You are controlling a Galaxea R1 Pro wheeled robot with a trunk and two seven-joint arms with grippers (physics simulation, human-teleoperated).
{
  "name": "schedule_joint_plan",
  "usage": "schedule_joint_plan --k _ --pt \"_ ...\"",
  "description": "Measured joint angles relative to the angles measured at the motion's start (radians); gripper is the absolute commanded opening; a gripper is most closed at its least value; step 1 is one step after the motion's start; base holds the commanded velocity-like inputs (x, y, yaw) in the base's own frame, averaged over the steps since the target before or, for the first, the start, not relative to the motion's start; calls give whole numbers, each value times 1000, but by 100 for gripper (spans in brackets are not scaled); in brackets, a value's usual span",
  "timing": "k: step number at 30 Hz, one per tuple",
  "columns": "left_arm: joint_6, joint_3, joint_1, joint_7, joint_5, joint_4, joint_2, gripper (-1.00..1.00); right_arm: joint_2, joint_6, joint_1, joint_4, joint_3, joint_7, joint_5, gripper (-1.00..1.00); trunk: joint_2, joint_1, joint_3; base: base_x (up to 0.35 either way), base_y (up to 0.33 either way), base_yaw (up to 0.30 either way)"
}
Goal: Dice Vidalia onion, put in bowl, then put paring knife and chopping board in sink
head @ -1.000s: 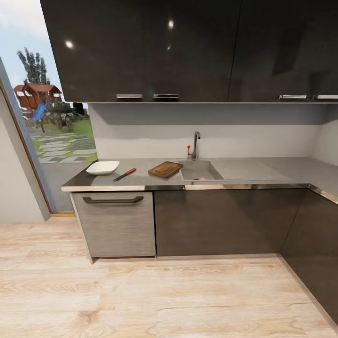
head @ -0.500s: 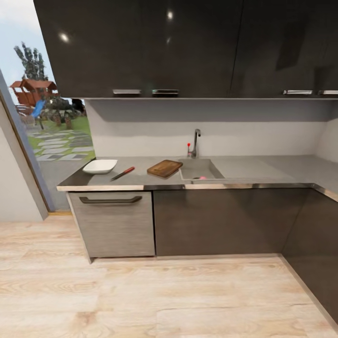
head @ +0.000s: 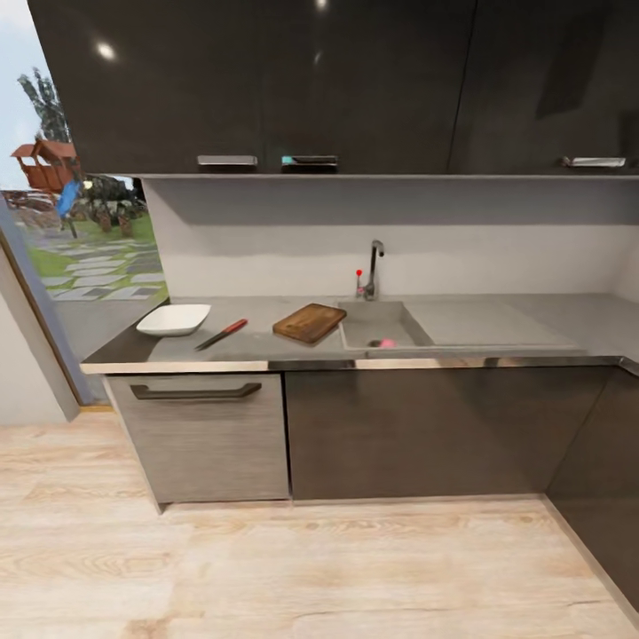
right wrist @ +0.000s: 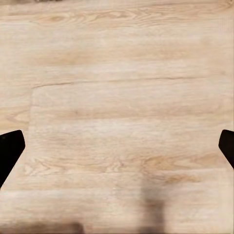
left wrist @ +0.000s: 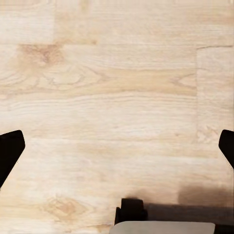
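Ahead, the countertop runs under dark wall cabinets. On it, from my left: the bowl, the paring knife just beside it, then the chopping board lying at the edge of the sink. The Vidalia onion sits in the basin (near its front wall), below the tap. My left gripper and right gripper both hang over the wooden floor, fingers spread wide, holding nothing.
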Motion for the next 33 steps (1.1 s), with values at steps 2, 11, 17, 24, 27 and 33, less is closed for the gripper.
schedule_joint_plan --k 2,11,17,24,27,33 --pt "0 0 0 0 0 0 0 100 0 0 0 0 0 0 0 100 0 0 -1 307 51 0" --pt "0 0 0 0 0 1 0 100 0 0 0 0 -1 -1 0 100 0 0 -1 289 185 0" --pt "0 0 0 0 0 1 0 100 -1 0 0 0 -1 -1 0 100 0 0 -1 151 267 -94" --pt "0 0 0 -2 0 2 0 100 -2 0 0 0 -1 0 0 100 0 1 -1 13 309 -236" --pt "0 -1 0 -3 0 2 0 100 -2 0 0 0 -1 0 0 100 0 1 -1 1 313 -251" --pt "0 -1 0 -4 0 2 0 100 -4 0 0 0 -1 0 0 100 0 1 -1 -44 313 -251"
